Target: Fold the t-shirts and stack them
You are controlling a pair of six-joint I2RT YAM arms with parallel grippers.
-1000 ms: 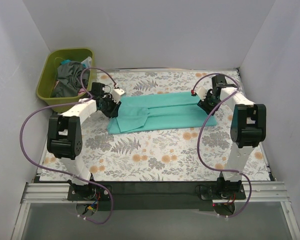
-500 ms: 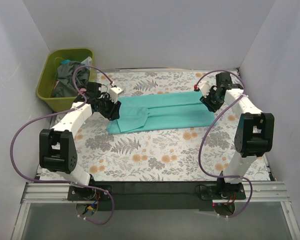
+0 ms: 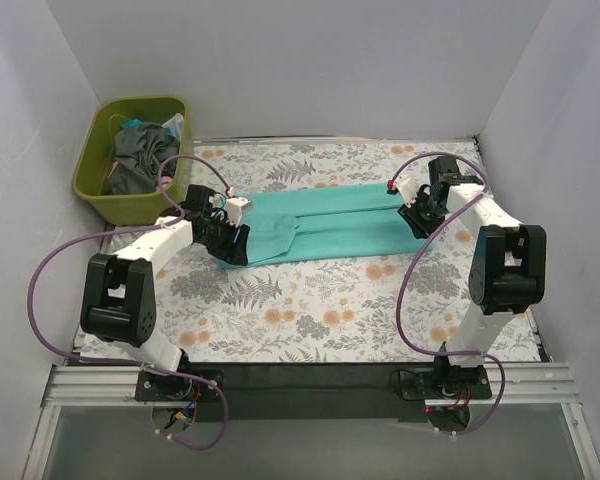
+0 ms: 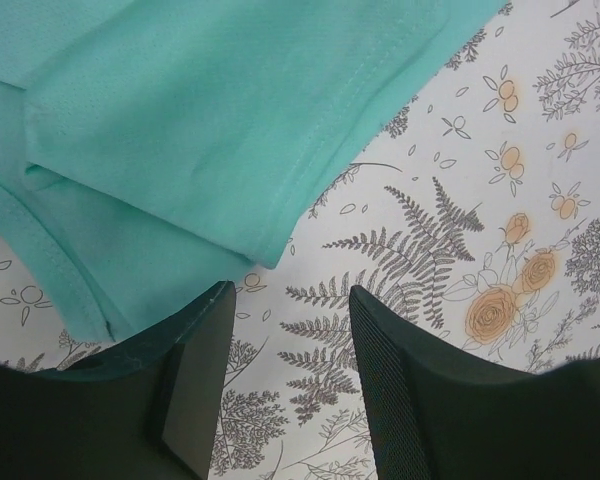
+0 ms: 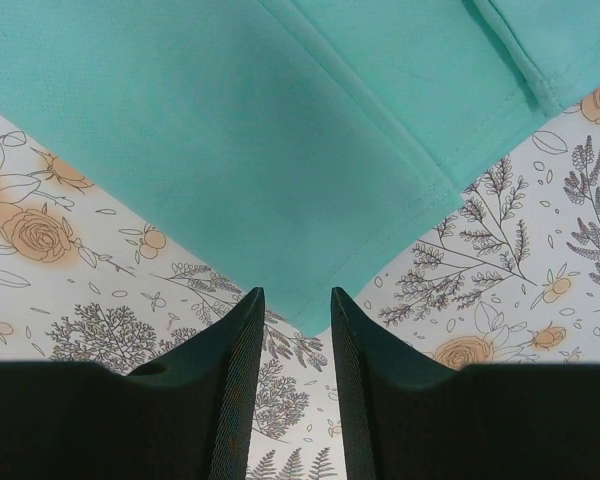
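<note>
Top external view: I'm seeing the teal shirt (image 3: 325,222) lying flat across the floral tabletop (image 3: 330,310). Left fingers (image 4: 192,395) are hanging apart at its left corner, and right fingers (image 5: 230,400) are apart at its right corner, both gripping nothing.

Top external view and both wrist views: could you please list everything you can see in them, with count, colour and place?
teal fabric t-shirt: one, teal, folded into a long strip across the far middle of the table
green plastic tub: one, olive green, far left corner
dark crumpled garments: a heap, count unclear, grey-black, inside the tub
floral-patterned table cover: one, white with orange flowers, over the table
purple cables: two, purple, one looping off each arm
left pincer: one, black, open at the shirt's left end
right pincer: one, black, open around the shirt's right corner
</note>
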